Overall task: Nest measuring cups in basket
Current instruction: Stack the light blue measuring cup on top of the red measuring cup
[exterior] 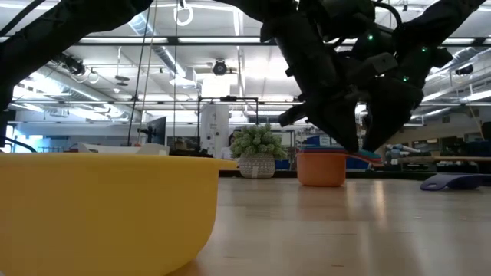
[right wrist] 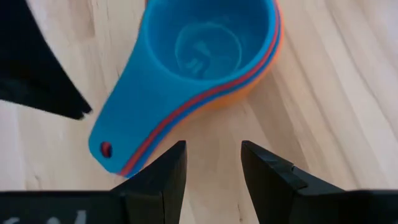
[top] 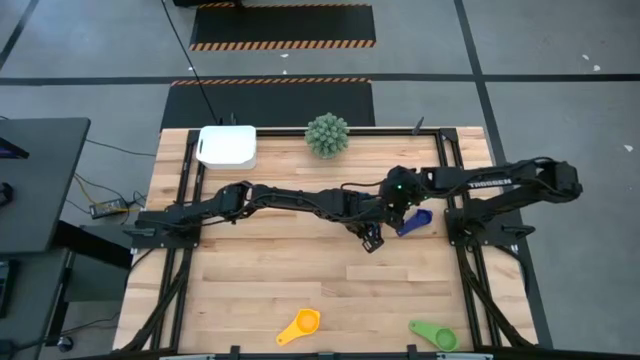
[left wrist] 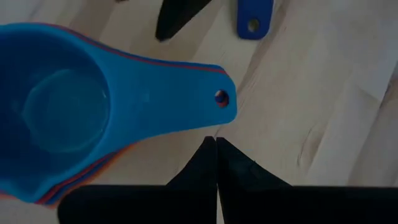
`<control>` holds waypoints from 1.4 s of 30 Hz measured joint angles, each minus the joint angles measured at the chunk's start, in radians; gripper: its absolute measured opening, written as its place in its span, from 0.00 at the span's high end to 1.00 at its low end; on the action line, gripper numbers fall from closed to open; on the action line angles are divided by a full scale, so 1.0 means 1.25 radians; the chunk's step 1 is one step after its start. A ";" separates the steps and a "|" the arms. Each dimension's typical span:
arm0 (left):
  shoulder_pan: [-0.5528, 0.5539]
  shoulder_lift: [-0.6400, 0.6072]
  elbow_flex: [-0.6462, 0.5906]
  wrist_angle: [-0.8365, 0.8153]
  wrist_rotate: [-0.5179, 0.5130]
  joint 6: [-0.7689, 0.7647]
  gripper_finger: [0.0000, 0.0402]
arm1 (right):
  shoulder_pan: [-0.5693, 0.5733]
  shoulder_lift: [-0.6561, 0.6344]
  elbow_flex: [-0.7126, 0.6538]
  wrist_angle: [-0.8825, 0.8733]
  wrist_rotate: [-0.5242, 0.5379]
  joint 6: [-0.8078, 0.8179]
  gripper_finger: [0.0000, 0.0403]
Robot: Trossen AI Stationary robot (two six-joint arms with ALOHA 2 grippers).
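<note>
Near the middle of the worktop (top: 330, 270), a little toward three o'clock in the high view, both hands meet over a nested stack of measuring cups (right wrist: 205, 56): blue on top, red beneath it, orange at the bottom. The left hand (left wrist: 216, 149) has its fingers pressed together, empty, their tips just beside the end of the stack's handle. The right hand (right wrist: 213, 165) hangs with its fingers apart, holding nothing, close to the same handle from the other side. A darker blue cup (top: 415, 220) lies just beside the hands toward three o'clock. The yellow cup (top: 300, 325) and green cup (top: 435, 334) lie well apart from them at about six o'clock. The white basket (top: 227, 146) sits at eleven o'clock, near a green spiky plant (top: 327, 134) at twelve.
</note>
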 joint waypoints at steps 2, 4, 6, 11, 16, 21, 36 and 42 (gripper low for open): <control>0.000 0.000 0.000 -0.011 0.001 0.004 1.00 | 0.000 0.008 0.000 0.000 0.000 -0.014 0.60; 0.000 -0.001 0.000 -0.035 0.008 0.004 1.00 | -0.002 0.011 0.000 0.000 0.000 -0.033 0.60; -0.003 -0.010 0.000 -0.073 0.012 0.004 1.00 | -0.005 0.006 0.004 -0.002 0.000 -0.046 0.60; -0.009 -0.063 0.000 -0.166 0.000 0.024 1.00 | -0.034 0.011 0.020 0.028 0.021 -0.052 0.60; -0.007 -0.108 0.000 -0.275 -0.035 0.020 1.00 | -0.070 0.056 0.020 0.056 -0.001 -0.050 0.60; -0.007 -0.151 0.000 -0.347 -0.089 0.003 1.00 | -0.079 0.113 0.019 0.108 -0.007 -0.058 0.60; -0.008 -0.188 0.000 -0.422 -0.125 -0.018 1.00 | -0.043 0.247 0.019 0.342 -0.151 -0.036 0.60; -0.012 -0.190 0.000 -0.426 -0.148 -0.020 1.00 | -0.037 0.239 0.018 0.386 -0.213 -0.065 0.61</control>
